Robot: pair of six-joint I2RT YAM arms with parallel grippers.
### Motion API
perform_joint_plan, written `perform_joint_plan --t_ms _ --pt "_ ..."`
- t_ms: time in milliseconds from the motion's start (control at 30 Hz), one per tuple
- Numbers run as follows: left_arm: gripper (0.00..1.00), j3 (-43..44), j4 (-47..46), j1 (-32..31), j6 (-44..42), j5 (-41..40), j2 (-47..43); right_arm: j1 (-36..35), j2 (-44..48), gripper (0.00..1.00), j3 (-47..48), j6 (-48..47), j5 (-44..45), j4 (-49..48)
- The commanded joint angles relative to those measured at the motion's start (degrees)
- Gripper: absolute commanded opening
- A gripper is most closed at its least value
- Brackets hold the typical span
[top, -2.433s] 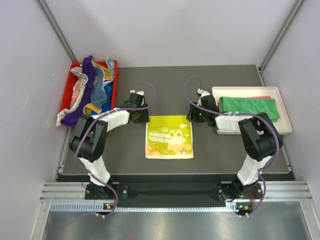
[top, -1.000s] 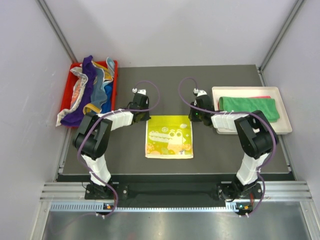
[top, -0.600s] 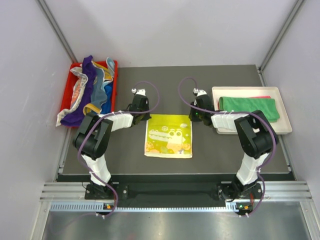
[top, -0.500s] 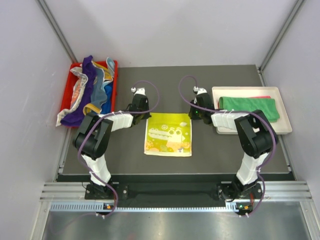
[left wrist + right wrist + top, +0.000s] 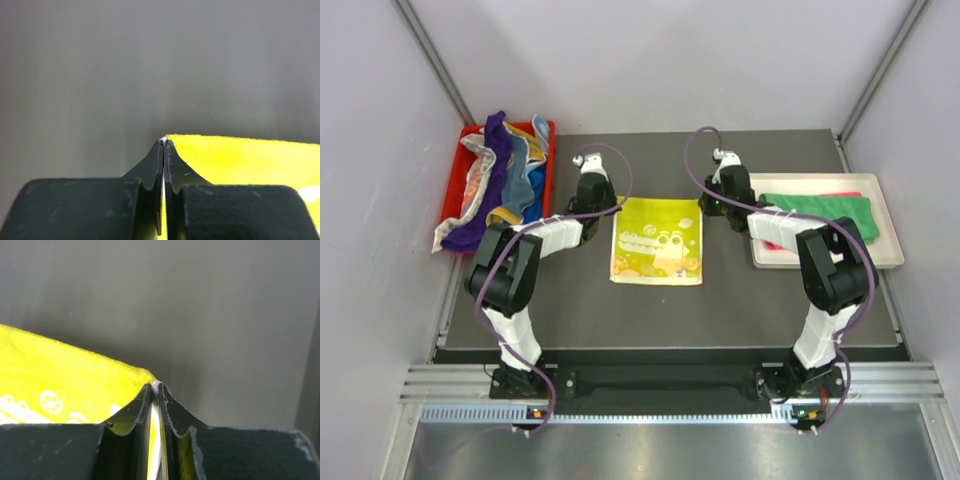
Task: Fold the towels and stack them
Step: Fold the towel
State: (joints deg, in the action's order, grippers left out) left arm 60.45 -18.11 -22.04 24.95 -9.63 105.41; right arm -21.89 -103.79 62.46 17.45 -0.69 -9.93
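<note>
Dark grey mat [image 5: 720,300] covers the table between pale walls, and the yellow-green towel [image 5: 657,240] lies near its middle, printed side up. My left gripper [image 5: 164,145] is pressed together on the towel's far left corner, with a sliver of white hem showing at the tips. My right gripper [image 5: 156,387] is pinching the far right corner the same way, cloth caught between the fingers. The far edge runs straight from one gripper to the other. The near edge rests flat on the mat, square to the table's front.

Beyond the far edge the mat is bare up to the back wall. Bare mat also runs from the near edge toward my bases. To the left, the red bin [image 5: 549,160] sits at the mat's edge, well apart from the towel. It holds a heap of towels [image 5: 500,185], and some hang over its near rim. To the right, the white tray [image 5: 885,255] stands just beside my right forearm, with a folded green towel [image 5: 820,212] inside.
</note>
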Motion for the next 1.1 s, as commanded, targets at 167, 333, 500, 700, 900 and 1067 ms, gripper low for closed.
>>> perform_joint_plan --t_ms 167,333,500,700,900,1067 --pt "0.00 -5.33 -8.78 0.60 0.01 4.52 -5.91 0.53 4.98 0.09 -4.00 -0.67 -1.24 -5.17" --pt "0.00 -10.52 -10.45 0.60 1.06 7.34 -9.77 0.09 9.91 0.09 -10.32 1.18 -2.56 -7.11" --pt "0.00 -15.35 -11.07 0.60 2.03 8.75 -13.47 -1.57 14.13 0.09 -16.21 2.41 -2.74 -8.52" --pt "0.00 -20.88 -10.72 0.51 3.96 11.03 -18.12 -3.59 18.79 0.08 -20.88 3.81 -2.21 -9.31" --pt "0.00 -25.99 -10.72 0.42 5.46 12.26 -23.13 -6.50 22.75 0.08 -25.53 4.52 0.16 -9.40" --pt "0.00 -29.24 -10.37 -0.19 6.34 12.62 -25.77 -8.25 26.09 0.07 -28.26 5.13 2.35 -9.14"
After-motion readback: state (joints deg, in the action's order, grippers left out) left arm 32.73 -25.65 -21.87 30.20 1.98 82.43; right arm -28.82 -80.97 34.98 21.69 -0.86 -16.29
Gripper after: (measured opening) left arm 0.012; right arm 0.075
